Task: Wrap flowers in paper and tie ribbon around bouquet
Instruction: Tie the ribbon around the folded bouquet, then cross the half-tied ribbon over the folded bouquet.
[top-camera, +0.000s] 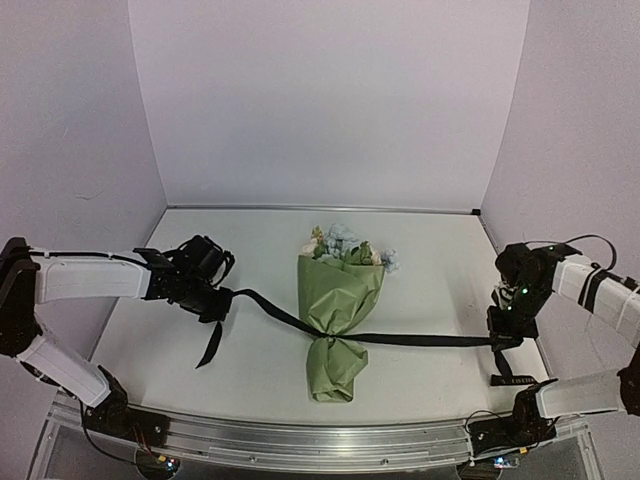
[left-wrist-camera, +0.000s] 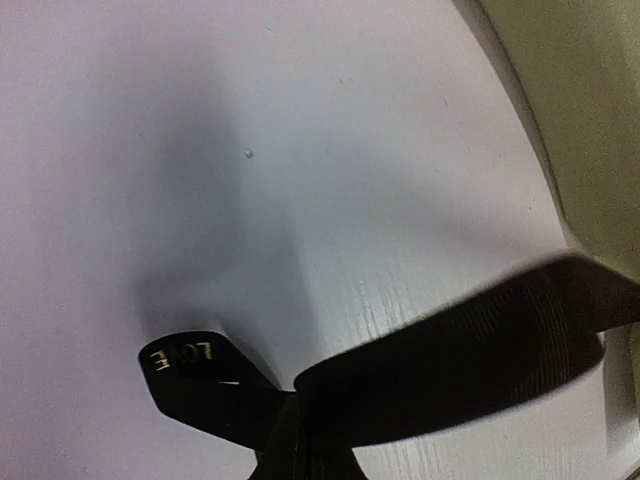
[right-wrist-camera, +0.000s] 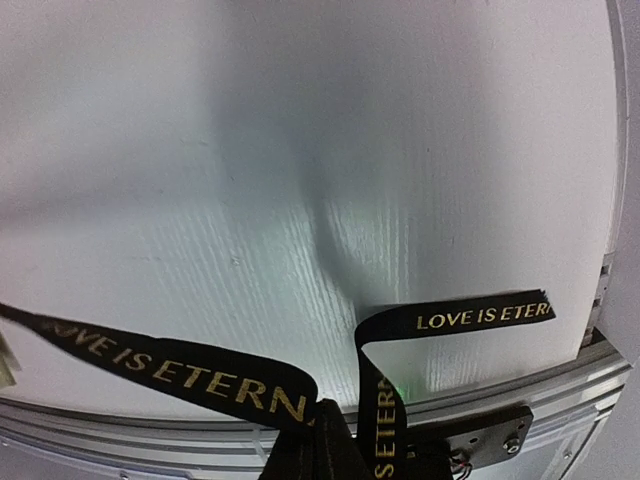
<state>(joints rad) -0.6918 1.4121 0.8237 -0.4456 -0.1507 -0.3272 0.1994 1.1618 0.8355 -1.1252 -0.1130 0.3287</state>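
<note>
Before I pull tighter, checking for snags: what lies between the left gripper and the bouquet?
Only the ribbon, running over bare table from left gripper to bouquet, in the top view.

White, faintly grained table (top-camera: 430, 260), viewed from above. Enclosed on three sides in plain pale lilac: far wall (top-camera: 330, 100), left wall (top-camera: 60, 120), right wall (top-camera: 590, 110). Joined to the far wall along a thin dark seam (top-camera: 320, 208). Edged on the near side by a grooved aluminium rail (top-camera: 330, 442) running left to right. Lit softly and evenly, with only faint, blurred shadows on the tabletop.
</note>
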